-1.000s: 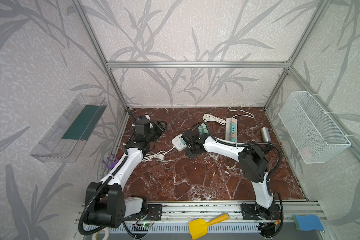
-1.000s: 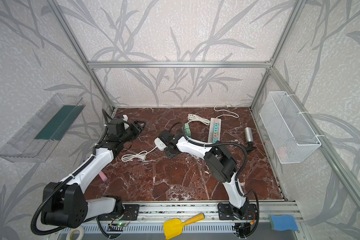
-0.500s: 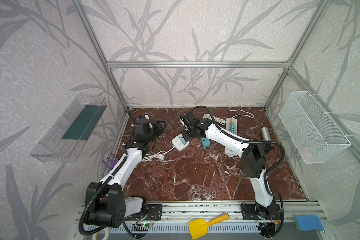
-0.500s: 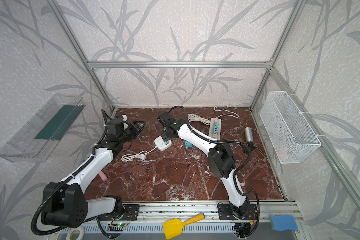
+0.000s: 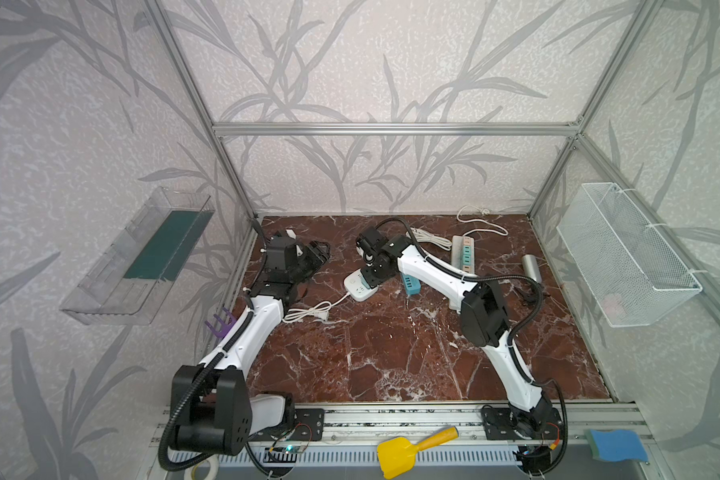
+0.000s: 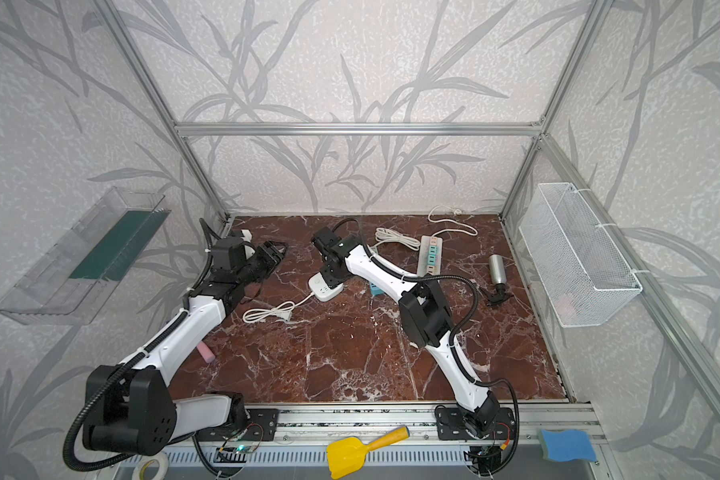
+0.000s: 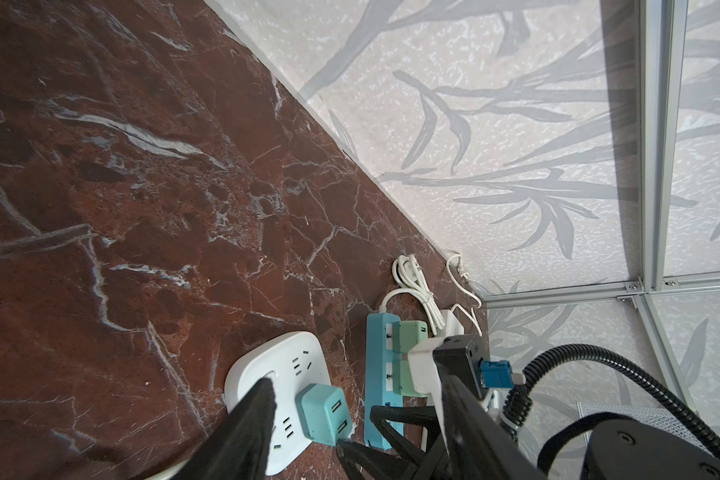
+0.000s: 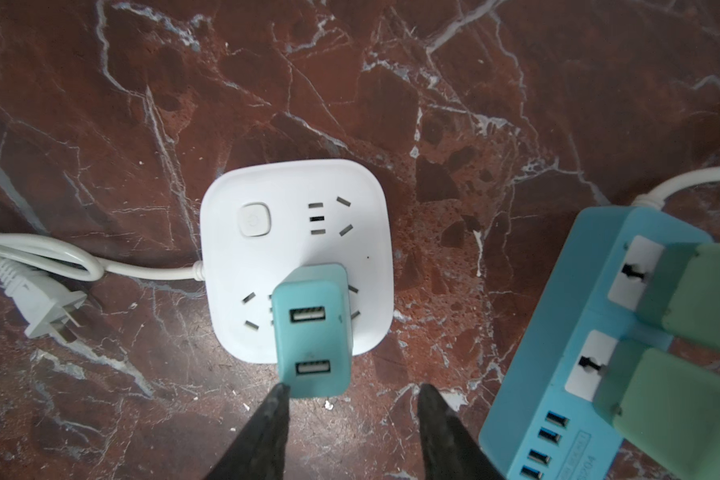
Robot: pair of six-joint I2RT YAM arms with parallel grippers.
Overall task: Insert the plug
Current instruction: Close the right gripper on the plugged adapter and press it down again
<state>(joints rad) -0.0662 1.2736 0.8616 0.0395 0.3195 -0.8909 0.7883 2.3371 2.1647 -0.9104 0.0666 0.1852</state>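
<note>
- Teal plug (image 8: 312, 328) stands seated in the white socket block (image 8: 296, 232).
- Right hand (image 8: 354, 388) just over the block, released, empty.
- Left hand (image 5: 320, 254) well apart from the block, released.

White arms (image 5: 262, 328) carry black joints and ribbed black cables.

The white square plastic socket block (image 8: 296, 232) carries a faint power symbol on its rounded button (image 8: 254, 219). In a top view, a light-blue plastic power strip (image 5: 410, 285) lies at its 3 o'clock. Small boxed print (image 8: 576, 457) stands beside that strip's USB ports. Only characters like "P04" can be made out there; the rest is blurred.
</note>
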